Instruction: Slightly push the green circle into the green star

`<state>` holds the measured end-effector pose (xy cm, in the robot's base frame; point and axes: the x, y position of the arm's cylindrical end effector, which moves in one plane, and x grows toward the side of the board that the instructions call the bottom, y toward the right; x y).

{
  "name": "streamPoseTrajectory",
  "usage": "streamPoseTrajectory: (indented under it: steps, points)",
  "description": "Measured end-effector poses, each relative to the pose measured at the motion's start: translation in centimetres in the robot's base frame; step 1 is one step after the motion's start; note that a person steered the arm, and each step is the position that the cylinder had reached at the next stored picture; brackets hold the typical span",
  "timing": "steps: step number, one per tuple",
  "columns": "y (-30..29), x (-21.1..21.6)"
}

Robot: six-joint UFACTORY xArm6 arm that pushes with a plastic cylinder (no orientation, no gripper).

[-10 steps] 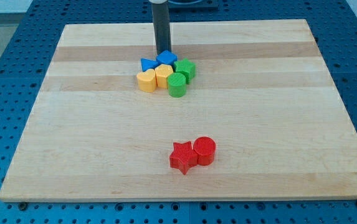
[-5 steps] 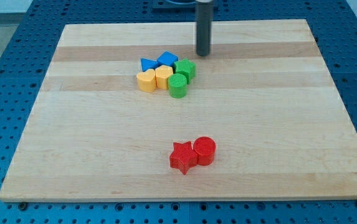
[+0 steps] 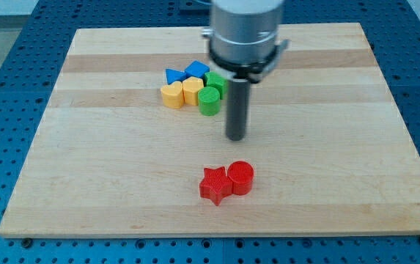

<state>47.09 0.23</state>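
While the rod stands upright, my tip [image 3: 236, 137] rests on the worktop [image 3: 107, 169], near and right of the green circle [image 3: 209, 102], apart from it; the green star [image 3: 216, 81] lies just beyond.

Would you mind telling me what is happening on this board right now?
The arm's rod is working near a cluster of blocks. My tip rests on the board, below and right of the green circle, not touching it. The green star sits just above the circle, partly hidden by the arm.
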Motion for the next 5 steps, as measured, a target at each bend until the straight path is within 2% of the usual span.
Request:
streamPoseTrajectory:
  steps: [2, 5]
  points:
    - [-6.9, 0.0]
    - [-5.1, -2.5]
